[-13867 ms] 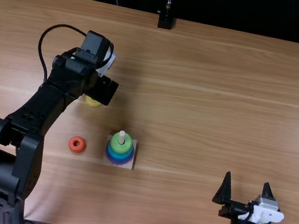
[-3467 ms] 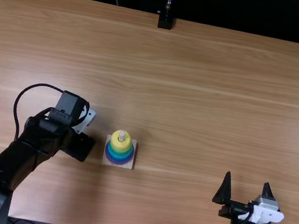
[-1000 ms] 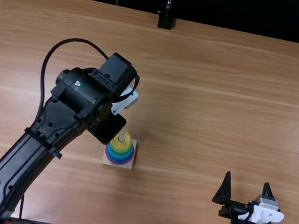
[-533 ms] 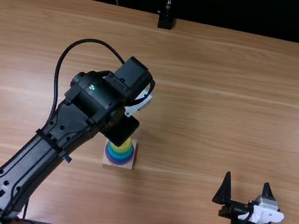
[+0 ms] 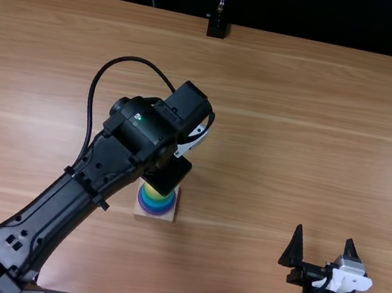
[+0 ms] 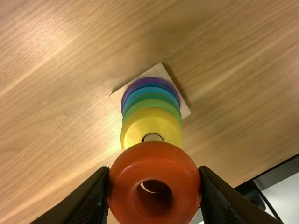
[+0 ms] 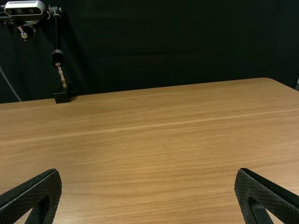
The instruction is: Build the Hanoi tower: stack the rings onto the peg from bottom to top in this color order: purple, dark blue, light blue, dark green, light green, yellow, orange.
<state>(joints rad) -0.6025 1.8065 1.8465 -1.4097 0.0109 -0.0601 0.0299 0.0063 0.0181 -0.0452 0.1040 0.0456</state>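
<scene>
Left gripper (image 5: 167, 175): pinching the orange ring (image 6: 154, 151) between its fingers.
Orange ring: hanging near the peg (image 6: 152, 137), probably above it, the height being hard to judge.
Yellow ring (image 6: 133, 133): sitting uppermost on the stack.
Purple ring (image 6: 139, 84): lying lowest, on the wooden base (image 6: 161, 72).
Right gripper (image 5: 324, 242): holding its fingers spread, gripping nothing.

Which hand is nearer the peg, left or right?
Left. The left hand holds the orange ring close to the peg's top; the right hand is open and empty, well off to the peg's right.
</scene>
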